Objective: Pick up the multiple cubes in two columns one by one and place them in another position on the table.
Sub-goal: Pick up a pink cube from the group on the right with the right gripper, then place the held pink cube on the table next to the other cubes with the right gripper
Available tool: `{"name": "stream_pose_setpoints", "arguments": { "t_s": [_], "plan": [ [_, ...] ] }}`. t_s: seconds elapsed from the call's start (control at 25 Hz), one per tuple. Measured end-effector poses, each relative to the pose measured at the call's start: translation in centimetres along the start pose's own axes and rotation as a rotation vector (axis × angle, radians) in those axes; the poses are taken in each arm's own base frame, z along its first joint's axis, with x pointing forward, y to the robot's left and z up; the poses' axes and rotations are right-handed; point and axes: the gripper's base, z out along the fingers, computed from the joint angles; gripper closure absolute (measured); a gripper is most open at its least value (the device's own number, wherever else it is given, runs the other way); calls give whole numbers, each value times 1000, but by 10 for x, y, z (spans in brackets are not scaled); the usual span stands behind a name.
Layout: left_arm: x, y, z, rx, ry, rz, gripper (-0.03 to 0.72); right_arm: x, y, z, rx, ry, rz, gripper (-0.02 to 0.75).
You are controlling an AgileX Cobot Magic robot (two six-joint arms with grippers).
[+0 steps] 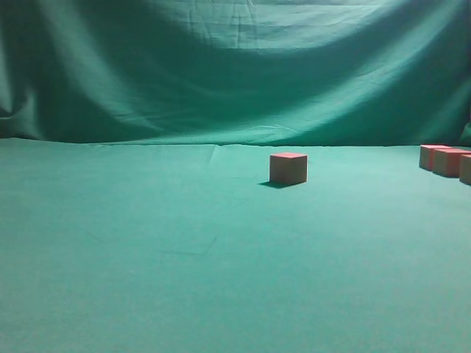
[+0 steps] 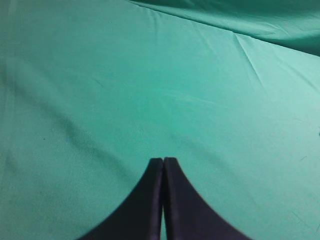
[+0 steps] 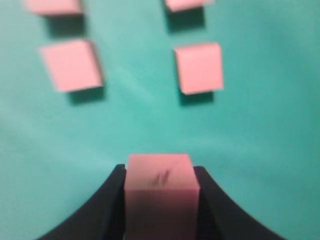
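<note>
Cube (image 3: 159, 192) sits clamped between the right gripper's (image 3: 160, 200) jaws, above the table (image 3: 140, 130). Four more cubes (image 3: 199, 67) lie ahead in two columns. One placed cube (image 1: 288, 168) stands mid-table, leftward. Left gripper (image 2: 163, 172) pressed together, empty. No containers.

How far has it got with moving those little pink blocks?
One cube already stands alone mid-table, apparently moved. The right gripper is closed on another cube. At least four more cubes wait in the two columns on the table. The left gripper is shut and empty.
</note>
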Motion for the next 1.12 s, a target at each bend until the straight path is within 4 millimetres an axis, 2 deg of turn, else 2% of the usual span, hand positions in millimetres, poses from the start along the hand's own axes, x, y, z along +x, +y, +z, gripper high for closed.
{"name": "stream_pose_setpoints", "arguments": {
  "t_s": [0.12, 0.24, 0.44, 0.6, 0.84, 0.96, 1.12],
  "plan": [
    [0, 0, 0, 0, 0, 0, 688, -2, 31, -33, -39, -103, -124, 469],
    [0, 0, 0, 0, 0, 0, 688, -3, 68, -57, -86, -176, -263, 469],
    [0, 0, 0, 0, 0, 0, 688, -9, 130, -75, -121, -239, -569, 469],
    [0, 0, 0, 0, 0, 0, 688, -19, 181, -69, -130, -249, -813, 469],
    [0, 0, 0, 0, 0, 0, 688, -34, 250, -45, -134, -250, -1080, 469],
    [0, 0, 0, 0, 0, 0, 688, -41, 271, -30, -132, -243, -1169, 469],
    [0, 0, 0, 0, 0, 0, 688, -52, 286, -2, -126, -218, -1209, 469]
  ]
}}
